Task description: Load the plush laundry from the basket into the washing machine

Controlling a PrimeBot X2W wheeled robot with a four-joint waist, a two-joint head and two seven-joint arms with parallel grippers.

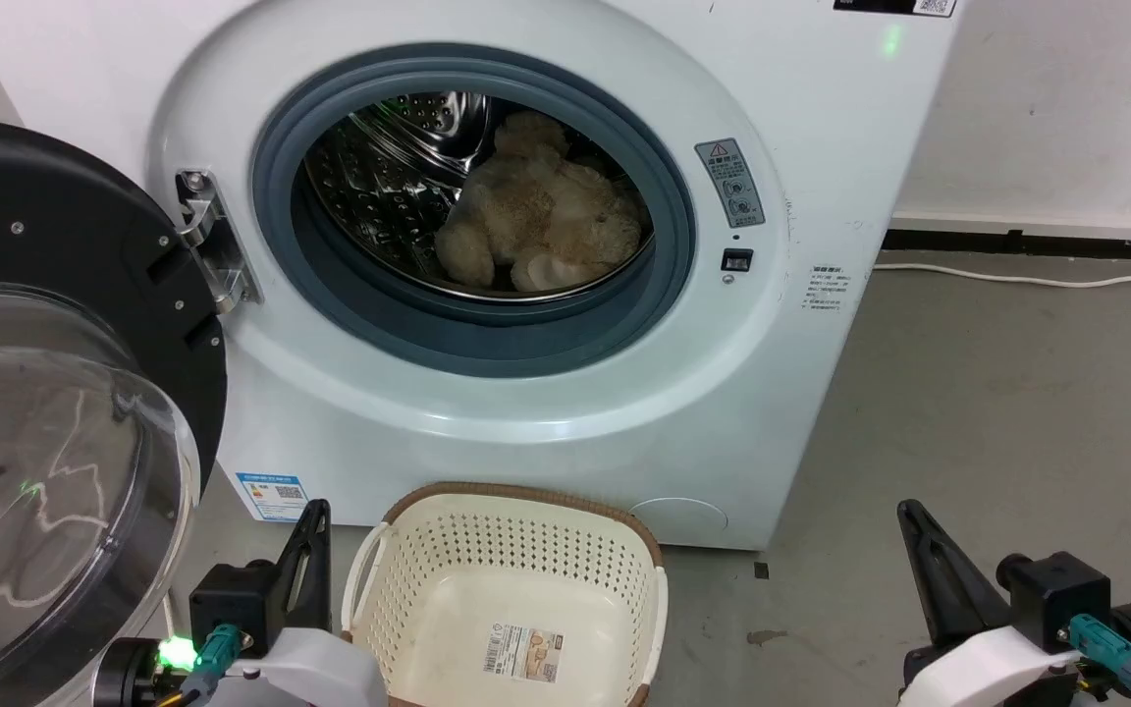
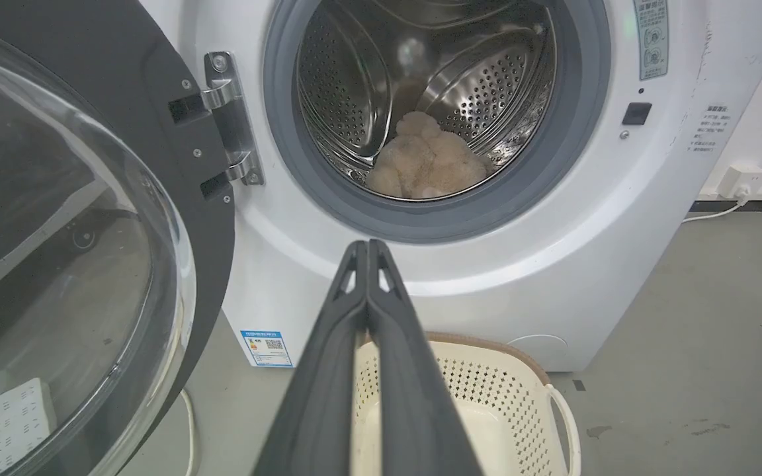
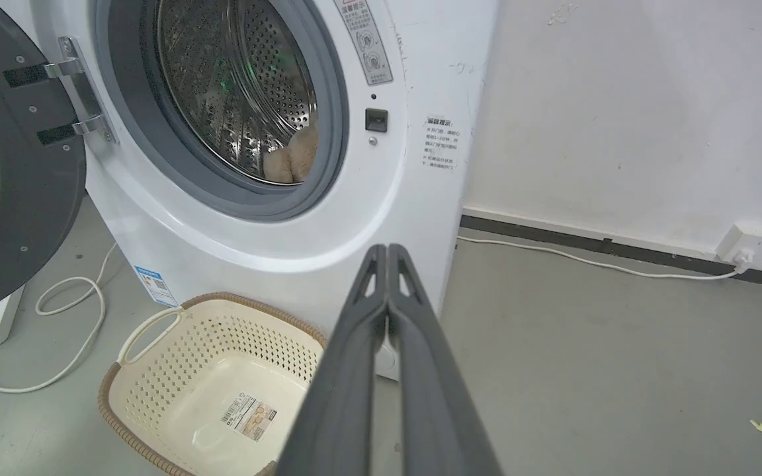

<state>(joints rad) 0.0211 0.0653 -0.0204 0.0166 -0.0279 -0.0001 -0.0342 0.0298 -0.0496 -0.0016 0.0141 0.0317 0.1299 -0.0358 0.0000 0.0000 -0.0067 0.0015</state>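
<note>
one washing machine is standing with its one black-framed, clear-domed door hanging wide open at its left. two grippers are hovering low before the machine. the left gripper, before the machine's left corner, is pressing its two fingers flat together on nothing. one blue sticker with a qr code is sitting on the machine's lower left front, its print too small to read. one basket is sitting on the floor just before the machine, one barcode label lying on its floor. one plush laundry is lying inside the machine's drum, its long axis running from the drum's back toward the opening, rounded paws pointing at the opening. one grey warning sticker is showing right of the opening, its writing unreadable. the right gripper, before the machine's right corner, is likewise pinching its fingers together, empty. one white cable is trailing along the floor right of the machine.
</note>
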